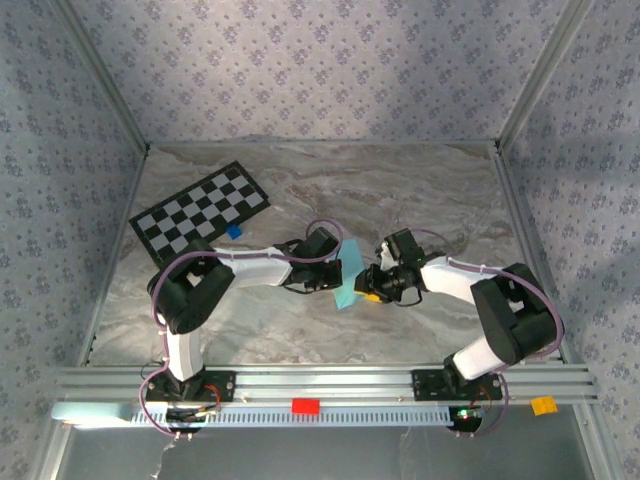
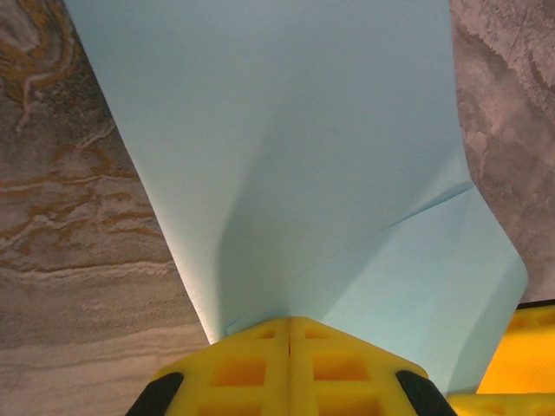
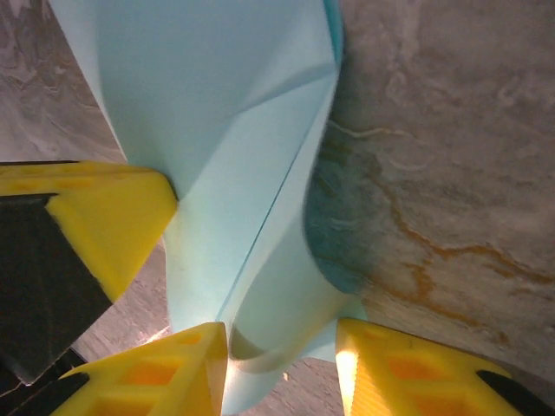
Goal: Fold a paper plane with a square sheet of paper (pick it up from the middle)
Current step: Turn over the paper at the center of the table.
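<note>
The square sheet of paper (image 2: 286,156) is no longer flat. It has a diagonal crease and a soft buckle running through it, and it lies on the desk (image 1: 400,190), roughly mid-desk between the two arms. I'd say it's part-way folded and nothing like a dart yet.

The left end effector (image 2: 290,321) has its yellow fingers pressed together on one edge of the sheet. From the left wrist the paper fans out from that single pinch. That looks like the anchor, keeping the sheet in place to be worked on.

The right end effector (image 3: 282,336) comes in from the opposite side, with the two tools almost nose to nose. Its fingers stand apart, and a curled flap of the paper sits loosely in the gap between them without being squeezed. My guess is it is either letting go after pressing a fold or lining up for a fresh bite. I can't tell which.

The shadow on the marble under the flap suggests that end is clear of the surface, though I can't tell whether any corner of it touches.

Well off to the far left lie the checkerboard card (image 1: 200,212) and a small dark-blue block (image 1: 234,231), out of the way of the folding.
</note>
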{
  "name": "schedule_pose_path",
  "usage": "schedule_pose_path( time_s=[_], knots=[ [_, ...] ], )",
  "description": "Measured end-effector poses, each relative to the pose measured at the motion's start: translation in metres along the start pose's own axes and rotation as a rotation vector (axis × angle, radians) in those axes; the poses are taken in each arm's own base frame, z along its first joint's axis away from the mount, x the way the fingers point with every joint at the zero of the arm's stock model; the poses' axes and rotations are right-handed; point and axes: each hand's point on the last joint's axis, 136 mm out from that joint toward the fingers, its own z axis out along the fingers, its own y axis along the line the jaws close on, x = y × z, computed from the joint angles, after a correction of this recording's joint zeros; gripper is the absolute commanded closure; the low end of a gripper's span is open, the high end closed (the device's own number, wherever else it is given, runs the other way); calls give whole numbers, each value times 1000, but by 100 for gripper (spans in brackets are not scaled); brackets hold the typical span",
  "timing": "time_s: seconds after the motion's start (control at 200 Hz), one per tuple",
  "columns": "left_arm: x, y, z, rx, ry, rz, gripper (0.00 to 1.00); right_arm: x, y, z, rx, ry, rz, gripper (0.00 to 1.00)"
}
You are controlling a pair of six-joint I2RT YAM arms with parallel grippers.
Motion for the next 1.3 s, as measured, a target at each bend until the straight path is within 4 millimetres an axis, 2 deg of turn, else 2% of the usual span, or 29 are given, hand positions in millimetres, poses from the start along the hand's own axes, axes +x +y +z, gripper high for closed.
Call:
schedule_pose_path(
  time_s=[0.345, 0.61, 0.86, 0.98, 1.144, 1.299],
  knots=[
    [0, 0, 0, 0, 0, 4, 99, -24, 17, -1, -79, -43, -13, 53],
    [0, 0, 0, 0, 0, 6, 99, -42, 20, -1, -118, -53, 1, 53],
    [0, 0, 0, 1, -1, 6, 98, -47, 13, 6, -126, -48, 26, 55],
    [0, 0, 0, 1, -1, 6, 99, -48, 11, 7, -143, -58, 34, 62],
    [0, 0, 0, 3, -2, 4, 98, -52, 9, 9, -177, -64, 57, 75],
    [-1, -1, 0, 6, -4, 4, 98, -60, 8, 8, -202, -81, 64, 77]
  ],
)
